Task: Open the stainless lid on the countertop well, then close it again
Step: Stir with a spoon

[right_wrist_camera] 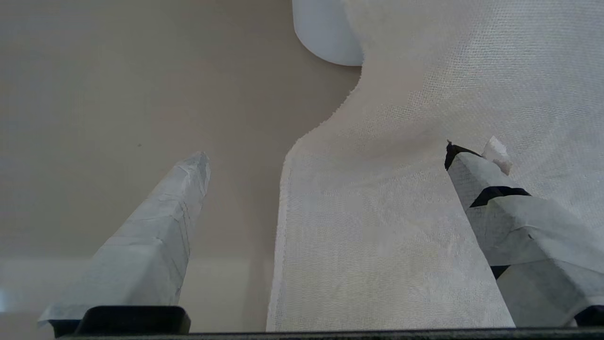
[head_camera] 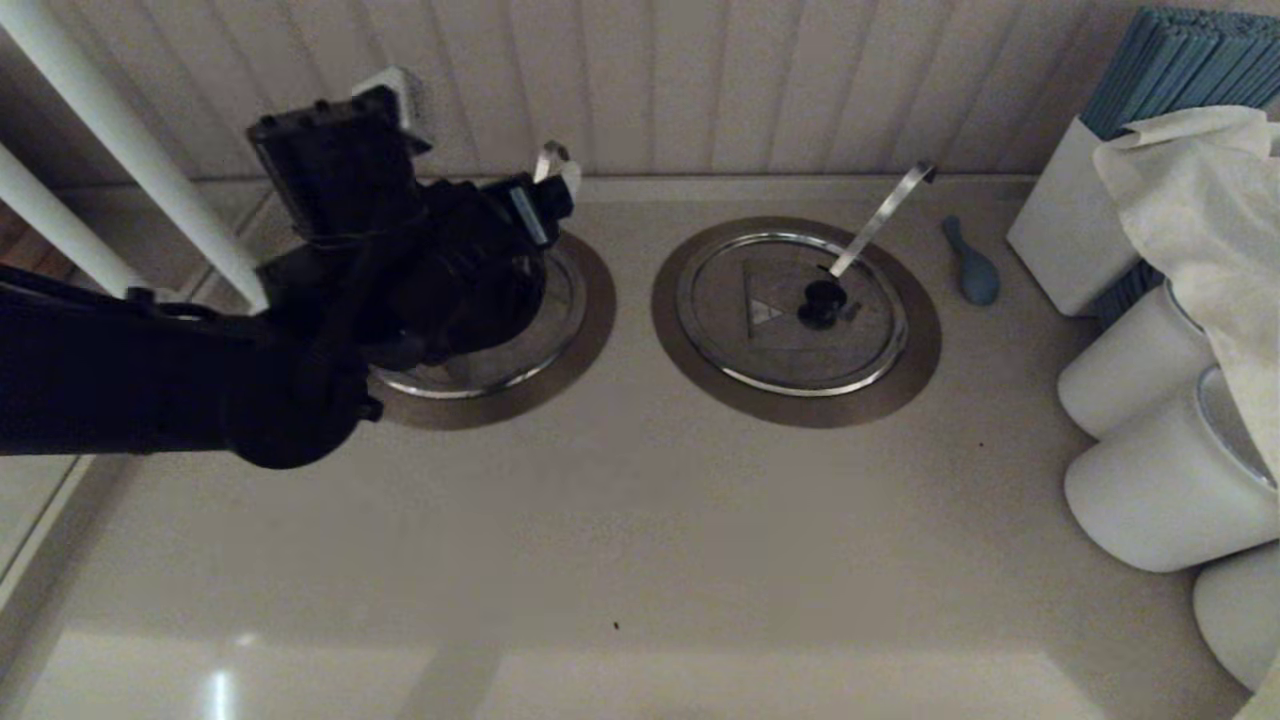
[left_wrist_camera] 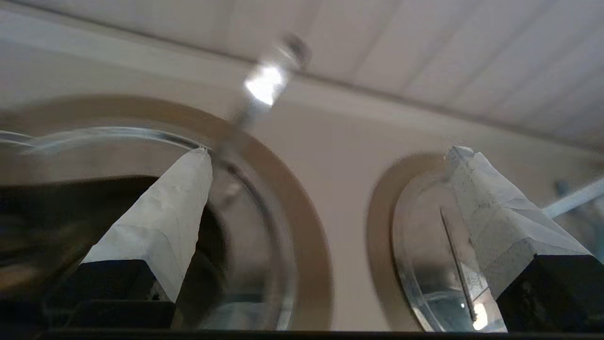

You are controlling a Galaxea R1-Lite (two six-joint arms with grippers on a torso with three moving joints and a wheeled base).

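The stainless lid [head_camera: 490,368] lies in the left countertop well, mostly hidden under my left arm [head_camera: 400,270]. Its bronze-grey collar [head_camera: 592,318] and the near-upright ladle handle [head_camera: 549,160] show past the arm. In the left wrist view my left gripper [left_wrist_camera: 330,156] hangs low over the lid [left_wrist_camera: 250,226], open, with nothing between its fingers. A dark shape [left_wrist_camera: 56,222], perhaps the knob, sits behind one finger [left_wrist_camera: 165,222]. The ladle handle [left_wrist_camera: 264,85] rises beyond the fingertips. My right gripper [right_wrist_camera: 325,153] is open over a white cloth [right_wrist_camera: 401,212], outside the head view.
The twin lid [head_camera: 790,310] with its slanted ladle handle [head_camera: 880,220] sits to the right. A blue spoon-like item [head_camera: 970,265], white canisters [head_camera: 1150,490], a draped cloth [head_camera: 1200,190] and a white box [head_camera: 1065,225] crowd the right. White pipes [head_camera: 130,140] stand at the left.
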